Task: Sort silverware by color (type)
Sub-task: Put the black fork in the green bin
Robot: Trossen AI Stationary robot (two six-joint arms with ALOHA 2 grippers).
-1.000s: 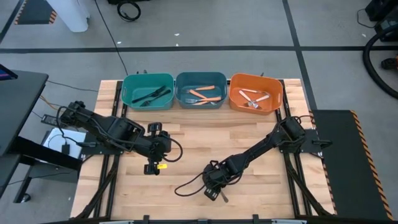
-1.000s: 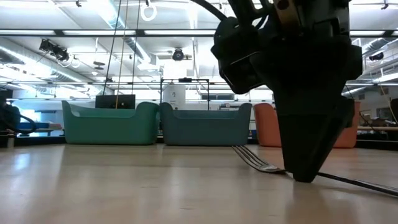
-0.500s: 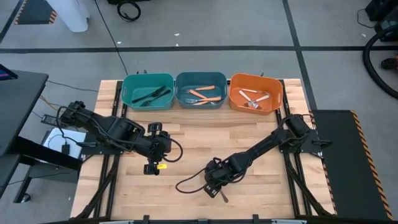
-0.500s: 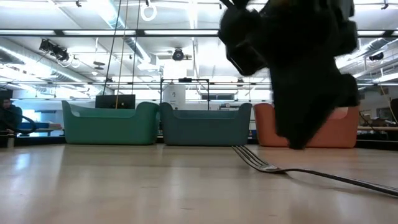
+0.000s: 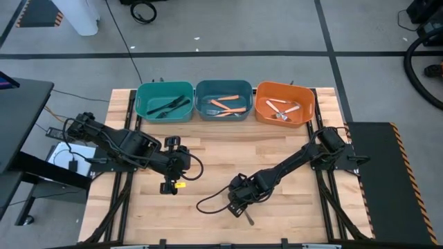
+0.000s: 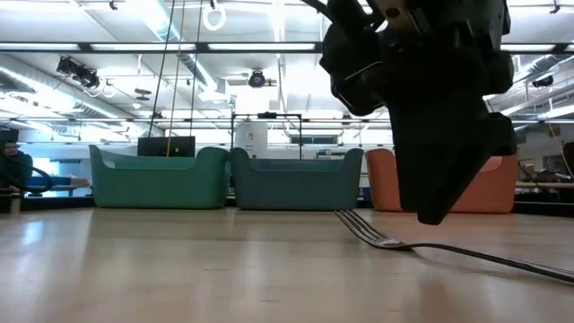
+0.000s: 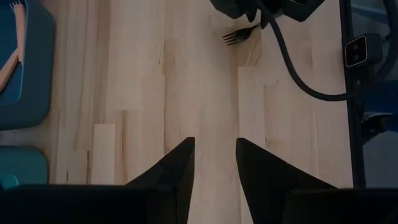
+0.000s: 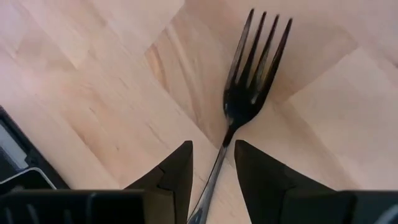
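A dark fork (image 8: pixel 255 74) lies flat on the wooden table, near its near edge (image 5: pixel 246 216). In the low view its tines (image 6: pixel 363 231) point toward the bins. My right gripper (image 8: pixel 212 152) hangs just above the fork's neck (image 6: pixel 430 213), open, with one finger on each side of the handle and touching nothing. My left gripper (image 5: pixel 168 187) waits open over the table's left half (image 7: pixel 214 149). The other silverware lies in three bins at the far edge.
At the far edge stand a teal bin (image 5: pixel 165 102) with black pieces, a blue-grey bin (image 5: pixel 223 102) with orange-handled pieces, and an orange bin (image 5: pixel 284 104) with pale pieces. A black cable (image 5: pixel 208 204) loops above the table beside my right gripper. Bare wood lies between the arms.
My right gripper has risen from the table, where its tips stood at the fork's neck, and now hangs a little above it. The fork has stayed where it lay.
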